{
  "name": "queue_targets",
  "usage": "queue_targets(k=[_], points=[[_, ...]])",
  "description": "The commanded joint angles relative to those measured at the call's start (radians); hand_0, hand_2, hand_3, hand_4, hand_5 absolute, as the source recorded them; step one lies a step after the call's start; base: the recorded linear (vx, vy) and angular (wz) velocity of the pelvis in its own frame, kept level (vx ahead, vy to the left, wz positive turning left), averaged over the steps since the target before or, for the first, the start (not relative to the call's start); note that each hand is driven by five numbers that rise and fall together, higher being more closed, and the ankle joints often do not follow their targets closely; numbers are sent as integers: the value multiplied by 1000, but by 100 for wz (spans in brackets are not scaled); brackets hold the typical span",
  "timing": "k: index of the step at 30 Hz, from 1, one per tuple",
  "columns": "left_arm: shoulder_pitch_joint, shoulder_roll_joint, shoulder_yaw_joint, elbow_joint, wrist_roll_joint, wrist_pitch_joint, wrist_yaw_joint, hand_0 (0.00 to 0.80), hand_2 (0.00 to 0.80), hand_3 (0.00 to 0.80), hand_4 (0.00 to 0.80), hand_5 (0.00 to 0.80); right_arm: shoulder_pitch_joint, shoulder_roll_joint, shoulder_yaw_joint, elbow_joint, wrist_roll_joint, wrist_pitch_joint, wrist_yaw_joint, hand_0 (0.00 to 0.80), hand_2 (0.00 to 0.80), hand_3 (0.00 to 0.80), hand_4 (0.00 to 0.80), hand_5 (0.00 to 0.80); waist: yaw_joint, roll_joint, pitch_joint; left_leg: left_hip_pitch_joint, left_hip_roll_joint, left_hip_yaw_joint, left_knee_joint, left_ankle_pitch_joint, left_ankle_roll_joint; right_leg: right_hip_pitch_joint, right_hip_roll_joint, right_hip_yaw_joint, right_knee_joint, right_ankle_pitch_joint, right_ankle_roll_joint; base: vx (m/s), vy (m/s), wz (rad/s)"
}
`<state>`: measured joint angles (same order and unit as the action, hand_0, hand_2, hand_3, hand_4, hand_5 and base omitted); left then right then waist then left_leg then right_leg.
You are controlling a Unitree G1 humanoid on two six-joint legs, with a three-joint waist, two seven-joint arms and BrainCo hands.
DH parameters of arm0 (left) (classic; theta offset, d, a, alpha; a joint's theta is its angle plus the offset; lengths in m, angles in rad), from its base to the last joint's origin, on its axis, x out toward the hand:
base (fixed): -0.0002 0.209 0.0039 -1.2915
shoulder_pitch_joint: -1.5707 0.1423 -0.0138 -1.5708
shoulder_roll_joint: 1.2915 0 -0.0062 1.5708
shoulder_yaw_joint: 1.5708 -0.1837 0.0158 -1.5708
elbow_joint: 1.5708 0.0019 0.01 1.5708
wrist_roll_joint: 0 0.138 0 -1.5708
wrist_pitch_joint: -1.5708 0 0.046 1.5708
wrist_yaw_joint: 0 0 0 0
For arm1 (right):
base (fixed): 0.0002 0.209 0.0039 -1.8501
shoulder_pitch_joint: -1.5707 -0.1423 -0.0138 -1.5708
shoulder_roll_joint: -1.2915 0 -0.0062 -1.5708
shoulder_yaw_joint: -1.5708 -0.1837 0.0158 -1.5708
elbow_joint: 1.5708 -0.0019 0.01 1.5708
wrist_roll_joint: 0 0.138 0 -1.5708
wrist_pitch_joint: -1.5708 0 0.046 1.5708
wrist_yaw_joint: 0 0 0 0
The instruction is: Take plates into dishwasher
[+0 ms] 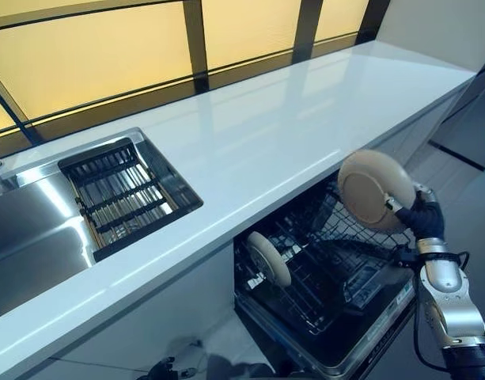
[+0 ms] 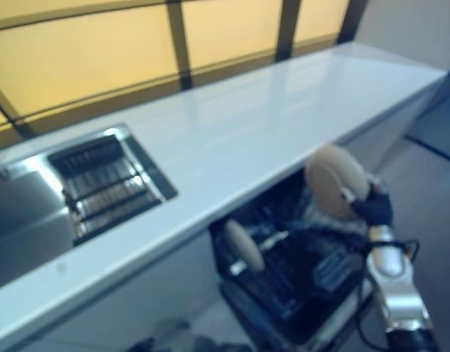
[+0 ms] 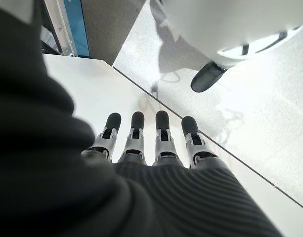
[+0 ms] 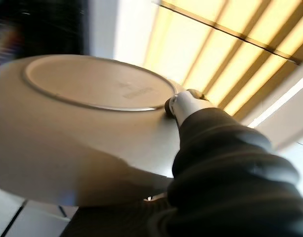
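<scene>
My right hand (image 1: 422,218) is shut on a beige plate (image 1: 374,190) and holds it upright above the open dishwasher's lower rack (image 1: 329,269). In the right wrist view the plate's underside (image 4: 92,94) fills the frame with my thumb (image 4: 183,104) on its rim. A second beige plate (image 1: 268,258) stands on edge in the rack's left part. My left hand (image 3: 151,143) shows at the bottom edge of both eye views and in its own wrist view, fingers straight, holding nothing, over white floor.
A long white counter (image 1: 266,142) runs above the dishwasher. A steel sink (image 1: 36,229) with a dark drying rack (image 1: 123,194) sits at the left. Windows with yellow blinds (image 1: 107,47) stand behind. The dishwasher door (image 1: 377,324) lies open in front.
</scene>
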<state>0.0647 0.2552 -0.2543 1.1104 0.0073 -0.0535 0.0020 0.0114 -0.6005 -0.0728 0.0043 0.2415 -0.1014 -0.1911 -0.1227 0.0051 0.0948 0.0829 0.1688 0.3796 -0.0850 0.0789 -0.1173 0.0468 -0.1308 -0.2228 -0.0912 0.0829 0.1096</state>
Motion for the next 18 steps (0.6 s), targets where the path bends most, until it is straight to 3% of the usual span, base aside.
queue_targets(k=[1, 9, 18], points=[[-90, 33, -12, -9, -14, 1, 18, 0, 0, 0, 0, 0, -102, 10, 7, 32, -85, -32, -74, 800, 800, 800, 800, 800, -2, -18, 51, -42, -15, -59, 7, -17, 40, -34, 16, 25, 37, -49, -14, -151, -49, 0], [-147, 52, -42, -63, -46, 17, 24, 0, 0, 0, 0, 0, -222, 15, 68, 172, -172, 1, -163, 800, 800, 800, 800, 800, -5, 20, 130, -90, -24, -87, 3, -5, 36, -99, 8, 31, 73, -53, -19, -122, -38, 8], [-185, 63, -58, -64, -79, -7, 16, 0, 0, 0, 0, 0, -347, -63, 105, 259, -239, 41, -214, 800, 800, 800, 800, 800, -11, 98, 207, -137, -26, -114, 6, 20, 21, -175, -7, 31, 176, -105, -39, -80, -29, 1]])
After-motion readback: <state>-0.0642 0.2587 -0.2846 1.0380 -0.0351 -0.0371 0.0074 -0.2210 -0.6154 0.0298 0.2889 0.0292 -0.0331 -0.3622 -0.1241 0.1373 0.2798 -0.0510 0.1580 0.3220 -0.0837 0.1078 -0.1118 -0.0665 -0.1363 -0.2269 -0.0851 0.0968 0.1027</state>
